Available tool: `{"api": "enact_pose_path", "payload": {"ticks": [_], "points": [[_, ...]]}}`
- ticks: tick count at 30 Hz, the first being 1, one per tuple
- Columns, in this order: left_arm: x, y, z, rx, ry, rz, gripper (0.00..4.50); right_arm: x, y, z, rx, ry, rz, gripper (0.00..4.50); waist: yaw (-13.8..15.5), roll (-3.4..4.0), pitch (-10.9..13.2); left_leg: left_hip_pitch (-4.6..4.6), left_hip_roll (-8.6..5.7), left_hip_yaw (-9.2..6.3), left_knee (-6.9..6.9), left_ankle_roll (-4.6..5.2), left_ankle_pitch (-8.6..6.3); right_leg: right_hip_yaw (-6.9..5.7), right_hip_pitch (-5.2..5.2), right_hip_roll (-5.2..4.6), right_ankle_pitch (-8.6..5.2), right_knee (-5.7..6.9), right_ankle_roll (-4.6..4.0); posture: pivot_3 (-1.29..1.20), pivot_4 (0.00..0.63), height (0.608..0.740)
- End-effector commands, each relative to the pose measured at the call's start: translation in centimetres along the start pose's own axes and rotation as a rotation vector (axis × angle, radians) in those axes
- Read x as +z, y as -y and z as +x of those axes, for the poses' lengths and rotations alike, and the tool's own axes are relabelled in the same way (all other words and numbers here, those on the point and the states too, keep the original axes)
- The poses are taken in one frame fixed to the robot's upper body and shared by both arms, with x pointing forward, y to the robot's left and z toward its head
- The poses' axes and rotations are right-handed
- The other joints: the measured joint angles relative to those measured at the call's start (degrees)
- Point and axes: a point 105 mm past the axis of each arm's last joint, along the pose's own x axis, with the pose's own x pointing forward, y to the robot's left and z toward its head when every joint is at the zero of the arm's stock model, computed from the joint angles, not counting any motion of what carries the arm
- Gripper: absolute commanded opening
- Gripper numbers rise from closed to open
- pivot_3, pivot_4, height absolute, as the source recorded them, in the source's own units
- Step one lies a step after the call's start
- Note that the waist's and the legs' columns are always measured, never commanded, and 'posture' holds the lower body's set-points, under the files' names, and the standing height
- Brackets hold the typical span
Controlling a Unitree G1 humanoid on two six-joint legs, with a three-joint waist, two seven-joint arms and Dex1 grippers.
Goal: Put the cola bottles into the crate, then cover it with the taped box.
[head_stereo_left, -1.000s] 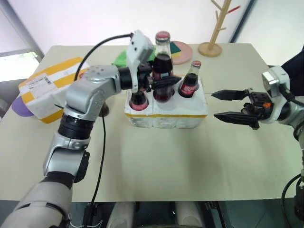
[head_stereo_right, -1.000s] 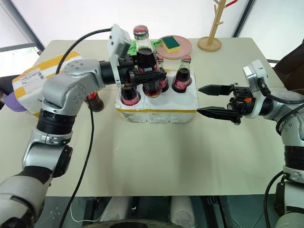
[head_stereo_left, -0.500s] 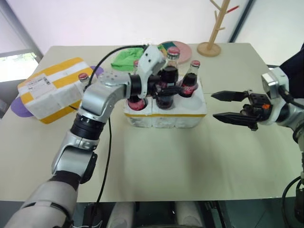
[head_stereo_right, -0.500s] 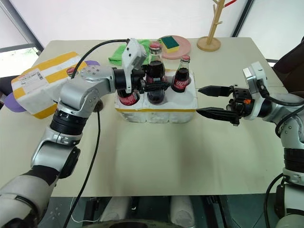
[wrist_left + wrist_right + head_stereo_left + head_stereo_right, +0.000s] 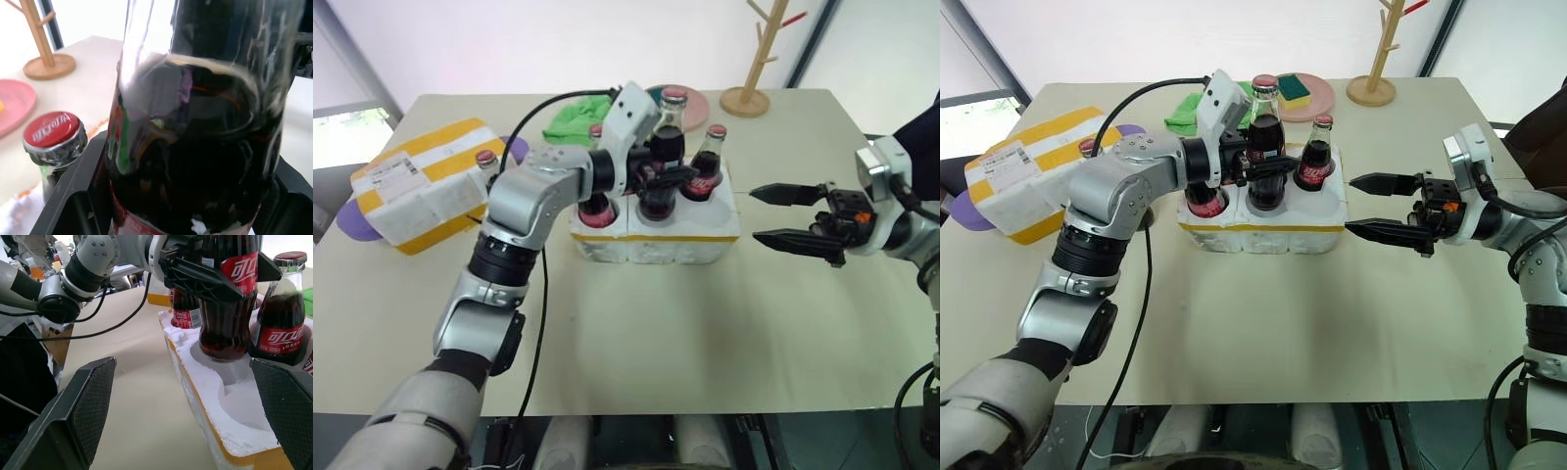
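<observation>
Table: a wide cream-coloured tabletop (image 5: 685,343) fills most of both head views; its near edge runs along the bottom of the frame.
Wall: a pale, brightly lit surface (image 5: 509,44) lies behind the table's far edge, across the top of the frame.
Window: a bright pane (image 5: 347,132) with a dark slanted frame sits at the upper left.
Dark post: a dark diagonal bar (image 5: 815,44) crosses the upper right.
Wooden stand: a small branched wooden rack (image 5: 754,69) on a round base stands upright at the table's far edge, upper right of centre.
Light: even and soft, brightest along the top.
</observation>
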Motion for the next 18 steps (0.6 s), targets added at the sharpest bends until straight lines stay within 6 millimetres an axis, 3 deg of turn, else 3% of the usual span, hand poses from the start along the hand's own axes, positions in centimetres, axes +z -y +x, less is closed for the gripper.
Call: {"api": "enact_pose_path", "payload": {"ticks": [1, 18], "points": [[2.1, 1.0, -0.4, -0.019, 0.060, 0.064, 2.74, 1.5, -0.1, -0.3, -0.007, 0.039, -0.060, 4.50, -0.01, 0.00, 0.00, 0.00, 0.00, 0.00, 0.00, 0.00, 0.00, 0.00, 0.00, 0.00, 0.00, 0.00, 0.00, 0.00, 0.150, 0.740], [-1.7, 1.0, 0.2, 0.082, -0.096, 0.050, 2.74, 1.8, 0.2, -0.7, -0.021, 0.036, -0.080, 4.50, -0.13, 0.05, -0.03, 0.11, 0.00, 0.01, 0.02, -0.01, 0.00, 0.02, 0.12, 0.00, 0.00, 0.02, 0.00, 0.00, 0.150, 0.740]]}}
